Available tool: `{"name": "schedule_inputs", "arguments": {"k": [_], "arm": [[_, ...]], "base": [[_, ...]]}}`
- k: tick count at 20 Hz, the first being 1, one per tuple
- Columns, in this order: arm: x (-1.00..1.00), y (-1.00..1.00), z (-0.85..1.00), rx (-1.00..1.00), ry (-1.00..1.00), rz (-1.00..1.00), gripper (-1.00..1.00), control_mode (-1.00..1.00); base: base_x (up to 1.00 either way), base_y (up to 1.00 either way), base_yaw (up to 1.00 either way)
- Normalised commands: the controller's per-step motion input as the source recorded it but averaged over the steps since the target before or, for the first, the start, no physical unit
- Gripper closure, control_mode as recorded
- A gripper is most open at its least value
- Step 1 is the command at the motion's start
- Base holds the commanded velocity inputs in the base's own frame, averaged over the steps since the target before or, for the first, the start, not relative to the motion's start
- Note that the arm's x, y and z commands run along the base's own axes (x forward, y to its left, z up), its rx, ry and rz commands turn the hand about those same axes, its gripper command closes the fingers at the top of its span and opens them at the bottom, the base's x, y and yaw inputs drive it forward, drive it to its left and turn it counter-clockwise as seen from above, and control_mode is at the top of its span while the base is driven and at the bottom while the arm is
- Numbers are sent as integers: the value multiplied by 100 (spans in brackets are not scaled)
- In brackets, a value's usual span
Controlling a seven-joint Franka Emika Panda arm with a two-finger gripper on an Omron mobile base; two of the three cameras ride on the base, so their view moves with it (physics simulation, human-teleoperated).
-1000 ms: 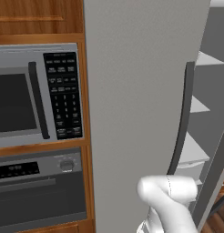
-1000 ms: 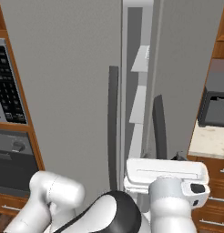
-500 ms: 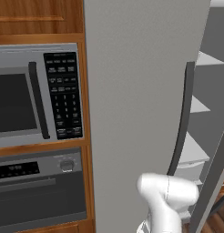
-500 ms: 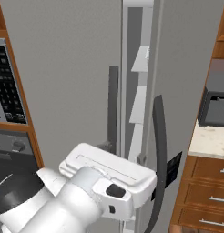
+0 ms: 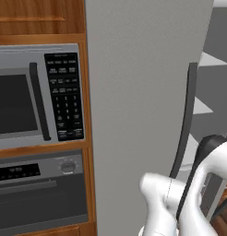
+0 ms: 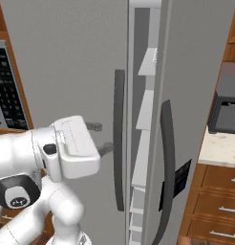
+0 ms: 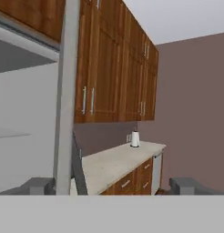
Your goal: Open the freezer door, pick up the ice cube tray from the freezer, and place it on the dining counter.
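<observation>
Just beside the long dark handle (image 6: 119, 139) of the door next to the freezer door (image 6: 67, 62), the gripper (image 6: 99, 138) is seen in the right base view with its two fingers spread wide apart and nothing held between them. One dark fingertip (image 6: 106, 148) lies very close to the handle; whether it touches cannot be told. The freezer door is swung partly open, and through the gap the freezer (image 6: 141, 119) is shown with its white shelves (image 6: 147, 63) stacked one above another. The neighbouring door (image 6: 196, 72) is set to the left, with a curved dark handle (image 6: 167, 158) of its own. From the left base view, a microwave (image 5: 37, 92) is seen set in wooden cabinets left of the fridge, above an oven (image 5: 39, 191). From the hand view, the fingertips (image 7: 38, 185) are framed wide apart against a beige worktop (image 7: 116, 164) and wooden wall cupboards (image 7: 114, 68)
</observation>
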Motion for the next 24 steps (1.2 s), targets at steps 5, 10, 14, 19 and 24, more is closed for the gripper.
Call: {"name": "schedule_inputs", "arguments": {"k": [5,10,14,19,24], "arm": [[35,-3,-26,0,-7,-44,-100,-100],[48,-2,-26,0,-8,-28,-100,-100],[36,0,0,0,-2,-17,-100,-100],[41,-18,-2,0,0,-3,-100,-100],[43,-20,-1,1,0,-1,-100,-100]], "base": [[0,0,0],[0,0,0],[0,0,0],[0,0,0],[0,0,0]]}}
